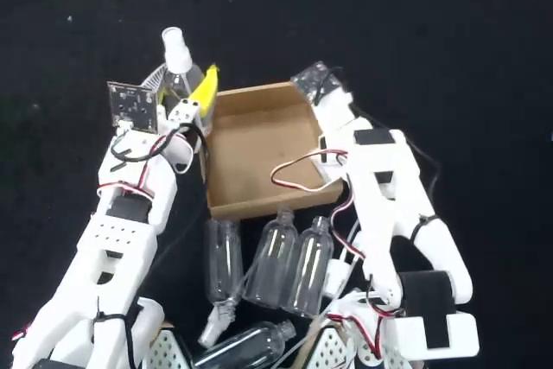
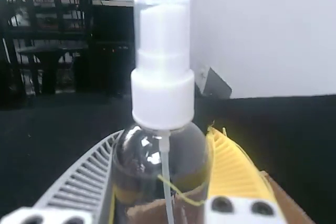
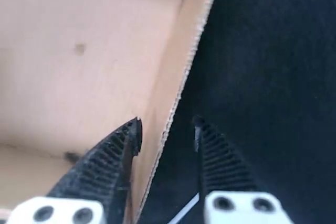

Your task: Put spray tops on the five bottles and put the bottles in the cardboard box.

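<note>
My left gripper (image 1: 180,84), with one yellow and one grey finger, is shut on a clear bottle (image 1: 177,65) (image 2: 157,156) that carries a white spray top (image 2: 161,66). It holds the bottle upright just outside the far left corner of the cardboard box (image 1: 259,205). My right gripper (image 3: 167,129) stands open astride the box's right wall (image 3: 176,77), one finger inside and one outside. Three clear bottles (image 1: 270,257) lie side by side in front of the box, and the leftmost one (image 1: 223,257) has a white top (image 1: 214,326).
Another clear bottle (image 1: 251,343) lies on its side near the arm bases at the front edge. The table is black cloth, with open room to the left, right and behind the box. A red and white cable (image 1: 298,170) hangs over the box's right side.
</note>
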Available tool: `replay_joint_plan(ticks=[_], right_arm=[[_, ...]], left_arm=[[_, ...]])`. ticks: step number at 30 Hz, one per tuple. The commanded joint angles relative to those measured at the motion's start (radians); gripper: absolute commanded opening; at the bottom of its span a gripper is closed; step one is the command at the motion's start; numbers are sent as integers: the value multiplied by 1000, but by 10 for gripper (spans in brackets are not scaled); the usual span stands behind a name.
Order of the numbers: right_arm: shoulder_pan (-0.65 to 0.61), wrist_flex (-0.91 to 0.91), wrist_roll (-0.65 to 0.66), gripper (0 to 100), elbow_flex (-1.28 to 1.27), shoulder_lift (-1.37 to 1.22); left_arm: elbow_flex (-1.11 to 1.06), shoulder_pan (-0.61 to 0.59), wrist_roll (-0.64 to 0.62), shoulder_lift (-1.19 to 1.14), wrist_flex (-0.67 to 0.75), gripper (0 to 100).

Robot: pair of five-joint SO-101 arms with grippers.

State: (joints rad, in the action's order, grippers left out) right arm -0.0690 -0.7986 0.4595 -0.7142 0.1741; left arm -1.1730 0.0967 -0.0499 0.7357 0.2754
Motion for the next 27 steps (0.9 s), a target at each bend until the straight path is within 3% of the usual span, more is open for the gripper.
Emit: replay_joint_plan(ticks=[1,4,9,12,18,21,27], right_arm=[[14,26,-176,126,21,45],[15,26,-265,119,12,70],[18,124,-235,114,-42,22],[20,192,-207,41,-68,-27],[84,153,-198,10,-67,-47],[106,109,-278,10,-62,-47],[46,72,-316,10,-67,-47]], left_arm=[[45,-19,-161,-68,0,29],[94,-30,-196,-160,0,29],[145,-22,-204,-252,6,29],[168,-19,-206,-265,6,29],[211,-19,-206,-269,6,29],[229,-10,-206,-270,6,29],[249,22,-204,-273,8,30]])
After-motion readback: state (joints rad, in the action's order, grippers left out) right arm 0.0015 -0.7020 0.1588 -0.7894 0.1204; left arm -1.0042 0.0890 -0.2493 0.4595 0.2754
